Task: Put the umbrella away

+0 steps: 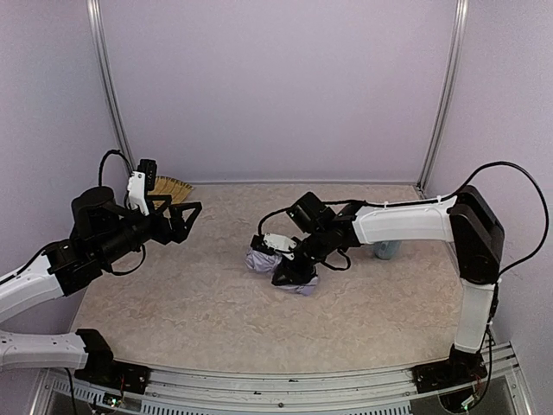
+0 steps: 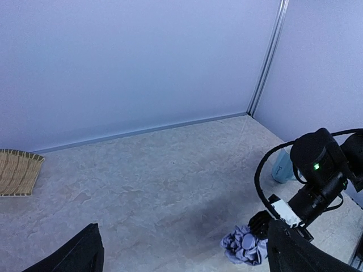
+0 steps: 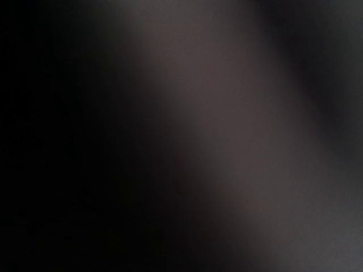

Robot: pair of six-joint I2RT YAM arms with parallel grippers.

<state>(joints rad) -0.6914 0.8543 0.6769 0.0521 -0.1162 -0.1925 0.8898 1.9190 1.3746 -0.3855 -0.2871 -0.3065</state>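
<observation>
The umbrella (image 1: 259, 259) lies crumpled mid-frame, lavender folds over black. The right pincer (image 1: 289, 268) presses into it; whether it grips cannot be told. The left pincer (image 1: 188, 212) hangs wide at left. Open surface (image 1: 190, 294) spreads toward the lower left; the back wall (image 1: 276, 86) stands well apart.

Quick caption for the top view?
Right arm bent over the crumpled umbrella mid-table; left jaws open, well clear.

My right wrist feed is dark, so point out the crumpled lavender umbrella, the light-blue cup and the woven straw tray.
Crumpled lavender umbrella (image 2: 243, 248): left wrist view, on the bunched fabric.
Light-blue cup (image 1: 387, 252): top view, on its side wall.
Woven straw tray (image 2: 17, 171): left wrist view, on the woven surface.
</observation>
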